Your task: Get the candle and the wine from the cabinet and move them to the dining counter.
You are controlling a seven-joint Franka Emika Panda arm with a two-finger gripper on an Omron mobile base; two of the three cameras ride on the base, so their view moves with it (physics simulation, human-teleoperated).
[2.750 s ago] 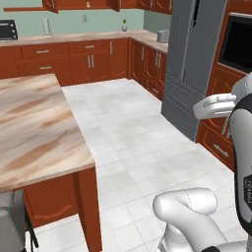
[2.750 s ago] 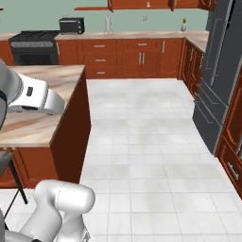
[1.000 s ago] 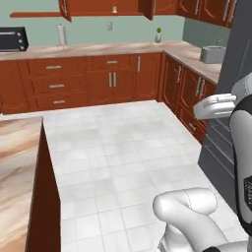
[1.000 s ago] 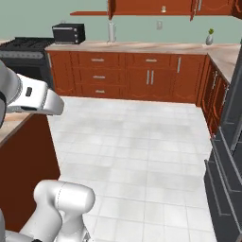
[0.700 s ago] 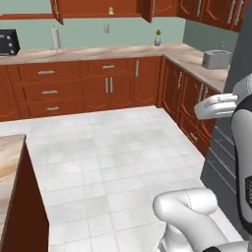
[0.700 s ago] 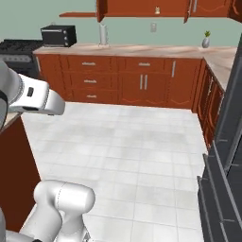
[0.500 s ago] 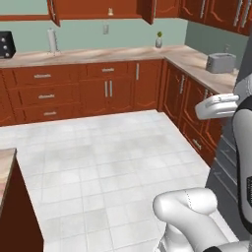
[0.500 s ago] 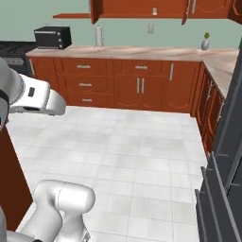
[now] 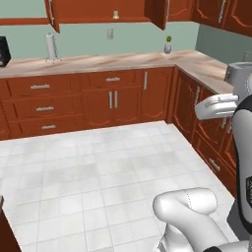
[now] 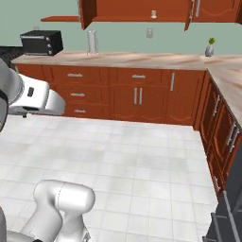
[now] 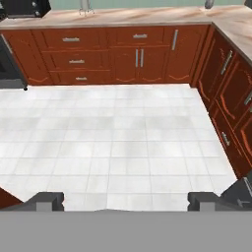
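Candle (image 10: 153, 14) far beyond open hand (image 11: 126, 201)

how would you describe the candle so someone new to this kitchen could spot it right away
Start at the green back wall and find the open reddish-brown wall cabinet above the wall counter. Inside it, on the bottom shelf near the middle, sits the candle, a small stubby cream-white piece. Unlike the tall grey paper-towel roll and the small vase with a green sprig down on the counter, it is inside the cabinet.
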